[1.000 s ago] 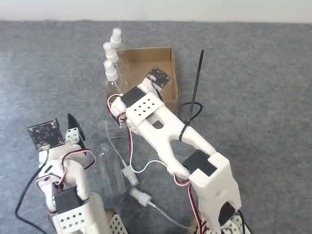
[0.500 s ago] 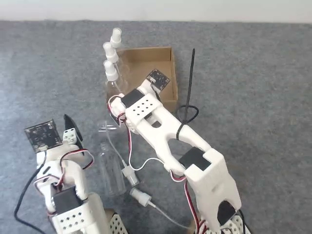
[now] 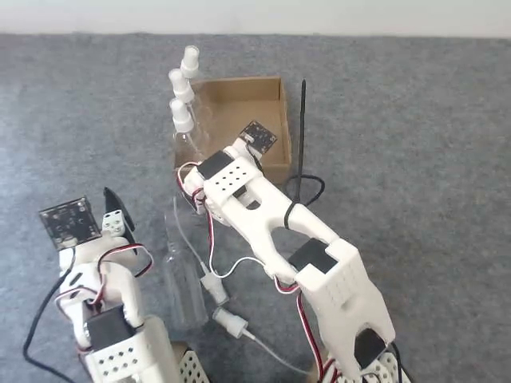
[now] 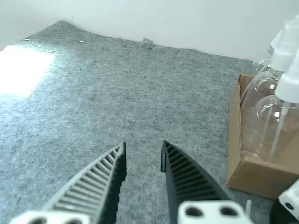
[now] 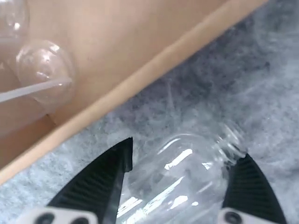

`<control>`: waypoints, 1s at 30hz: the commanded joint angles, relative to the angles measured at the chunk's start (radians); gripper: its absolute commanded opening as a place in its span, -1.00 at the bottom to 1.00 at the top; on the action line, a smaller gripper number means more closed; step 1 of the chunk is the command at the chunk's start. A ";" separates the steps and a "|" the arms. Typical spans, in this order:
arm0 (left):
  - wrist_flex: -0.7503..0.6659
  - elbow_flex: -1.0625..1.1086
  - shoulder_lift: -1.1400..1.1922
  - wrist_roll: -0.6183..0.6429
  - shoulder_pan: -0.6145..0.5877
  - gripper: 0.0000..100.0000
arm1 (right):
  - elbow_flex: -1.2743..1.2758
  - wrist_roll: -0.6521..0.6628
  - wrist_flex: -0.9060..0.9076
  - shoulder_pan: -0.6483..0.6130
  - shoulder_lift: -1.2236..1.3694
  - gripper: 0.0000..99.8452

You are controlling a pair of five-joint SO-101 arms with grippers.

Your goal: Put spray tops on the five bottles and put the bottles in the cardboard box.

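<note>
Right pincer [image 5: 184, 154] spread around one capless bottle [image 5: 187, 168], left pincer [image 4: 143, 147] parted, empty; three capped bottles [image 3: 183, 118] in box [image 3: 243, 92].

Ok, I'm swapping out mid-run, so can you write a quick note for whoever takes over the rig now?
Left end effector: open, empty, above the felt.
Right end effector: open, straddling a topless bottle lying beside the cardboard box.
Done: three capped bottles stand in the box.
To do: cap that bottle and the second topless bottle using the two loose spray tops on the felt, then box both.
</note>
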 commanded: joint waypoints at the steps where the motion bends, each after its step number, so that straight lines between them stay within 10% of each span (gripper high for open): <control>1: -0.035 -0.005 -0.015 -0.009 -0.002 -0.76 | -0.044 0.025 0.035 0.001 -0.041 -0.43; 30: -0.035 -0.005 -0.015 -0.009 -0.003 -0.76 | -0.044 0.133 0.134 0.004 -0.240 -0.78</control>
